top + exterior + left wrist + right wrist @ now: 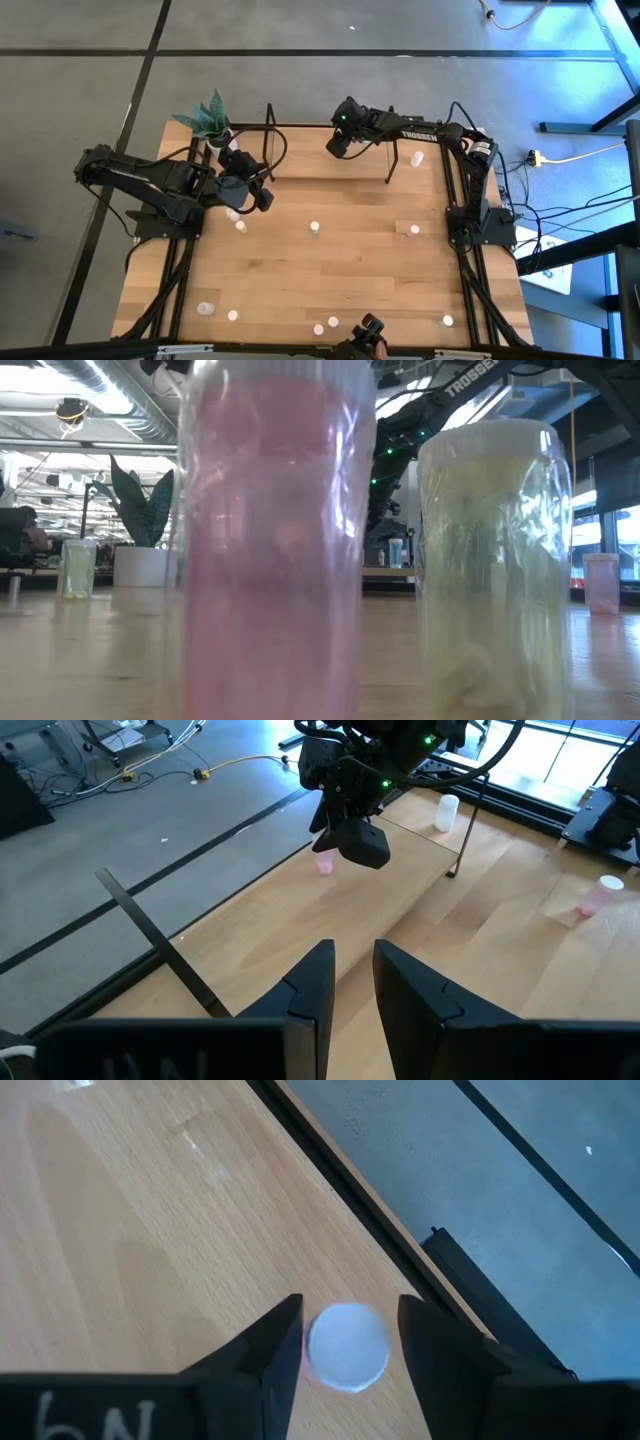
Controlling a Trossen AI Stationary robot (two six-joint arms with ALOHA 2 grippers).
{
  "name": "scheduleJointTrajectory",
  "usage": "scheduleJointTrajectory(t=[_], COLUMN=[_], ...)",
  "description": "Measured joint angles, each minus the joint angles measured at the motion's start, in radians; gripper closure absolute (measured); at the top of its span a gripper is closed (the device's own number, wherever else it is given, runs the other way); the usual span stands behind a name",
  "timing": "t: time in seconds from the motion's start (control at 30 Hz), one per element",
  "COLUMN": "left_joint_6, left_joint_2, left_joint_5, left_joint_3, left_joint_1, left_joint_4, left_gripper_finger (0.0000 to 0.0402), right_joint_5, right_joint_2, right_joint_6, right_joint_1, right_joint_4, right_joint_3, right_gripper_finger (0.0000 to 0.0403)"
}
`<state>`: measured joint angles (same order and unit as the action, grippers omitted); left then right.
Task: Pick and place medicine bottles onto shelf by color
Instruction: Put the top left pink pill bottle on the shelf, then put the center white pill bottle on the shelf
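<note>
The shelf (350,165) stands at the table's far edge; its light board (330,920) runs between thin black end frames. A pink bottle with a white cap (347,1347) stands upright on the board and also shows in the left wrist view (324,863). My right gripper (340,142) hovers over it, open, one finger on either side of the cap with a thin gap at each. A white bottle (418,157) stands at the shelf's right end. My left gripper (354,975) is open a little and empty, above the table's left part (250,193).
Several bottles stand loose on the table, among them (240,226), (315,228) and a pink one (413,230); more stand along the near edge (232,315). A potted plant (213,122) is at the far left corner. A pink bottle (270,540) and a yellowish one (495,560) fill the low view.
</note>
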<state>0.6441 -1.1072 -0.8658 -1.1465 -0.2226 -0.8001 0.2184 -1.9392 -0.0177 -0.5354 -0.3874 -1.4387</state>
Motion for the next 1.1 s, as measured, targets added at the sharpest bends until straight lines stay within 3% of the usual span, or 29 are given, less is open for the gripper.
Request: scheduleJointTrajectory(t=[1.1], left_joint_6=[0.000], left_joint_2=[0.000], left_joint_5=[0.000], left_joint_3=[0.000], left_joint_1=[0.000], left_joint_4=[0.000], left_gripper_finger=[0.0335], right_joint_5=[-0.029], right_joint_2=[0.002], right_joint_6=[-0.027], right_joint_1=[0.003], right_joint_4=[-0.005], right_joint_3=[-0.001], right_gripper_finger=[0.0224])
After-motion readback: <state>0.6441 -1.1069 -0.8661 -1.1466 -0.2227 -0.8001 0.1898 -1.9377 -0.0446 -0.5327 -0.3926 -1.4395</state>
